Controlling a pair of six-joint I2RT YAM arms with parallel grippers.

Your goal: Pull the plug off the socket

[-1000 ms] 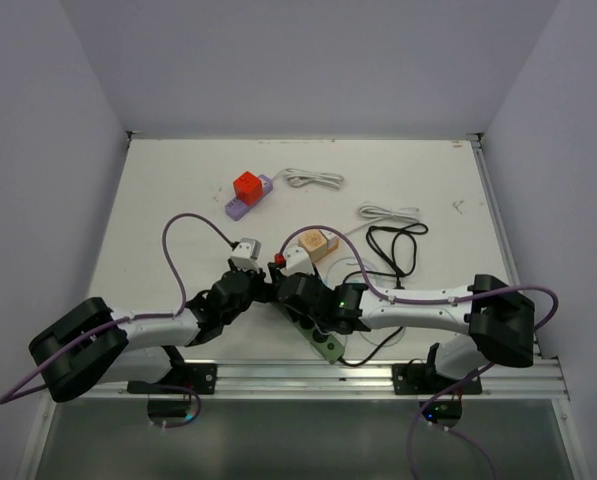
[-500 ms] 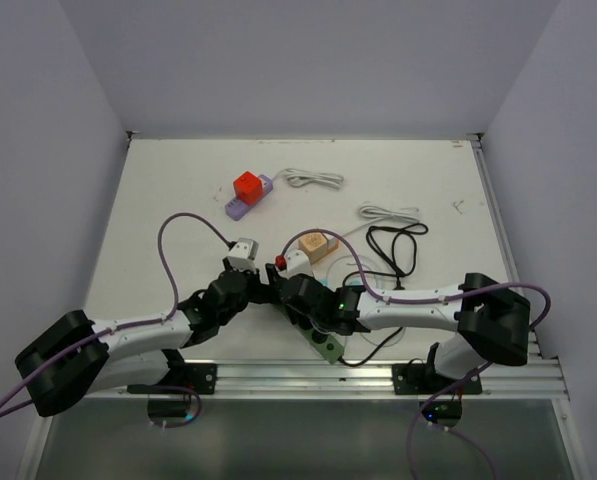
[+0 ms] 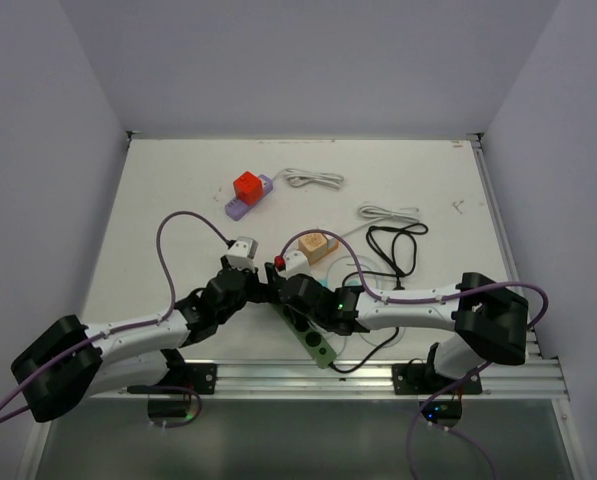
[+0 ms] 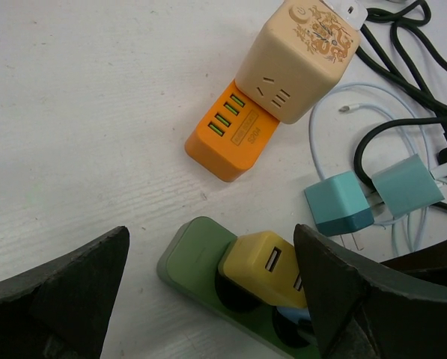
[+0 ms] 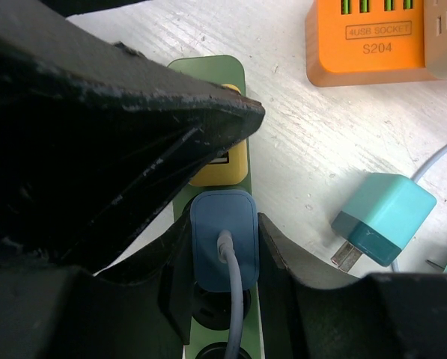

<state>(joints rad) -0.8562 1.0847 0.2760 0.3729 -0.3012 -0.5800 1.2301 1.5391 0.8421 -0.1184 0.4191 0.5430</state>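
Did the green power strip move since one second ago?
Yes, slightly: the near end of the power strip swung left along the metal rail.

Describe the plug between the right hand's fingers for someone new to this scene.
Start at the green power strip near the table's front edge. At its end sits a yellow USB adapter; the next socket holds the blue plug. It alone has a grey cable rising from its top; the teal chargers lie loose beside the strip.
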